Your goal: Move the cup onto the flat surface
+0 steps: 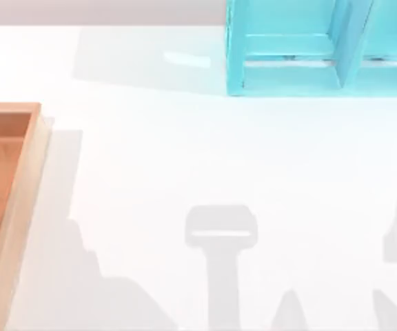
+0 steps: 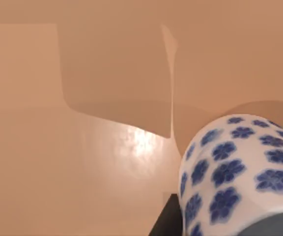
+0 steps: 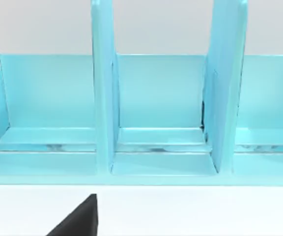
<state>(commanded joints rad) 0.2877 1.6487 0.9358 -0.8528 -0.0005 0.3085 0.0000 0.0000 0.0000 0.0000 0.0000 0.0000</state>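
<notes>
With the cup (image 2: 240, 172) close under our left wrist above the wooden tray (image 1: 19, 179) at the tabletop's (image 1: 205, 158) left, not yet on the tabletop, we cannot tell the left tool's state.

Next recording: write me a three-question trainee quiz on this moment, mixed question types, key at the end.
1. True or false: the cup already stands on the white tabletop.
2. In the left wrist view, the surface behind the cup is: A) turquoise B) orange-brown C) black.
3. Fill in: in the top view, the wooden tray sits at the table's ___ edge.

Key: 1 false; 2 B; 3 left. The shelf unit stands at the far edge.
</notes>
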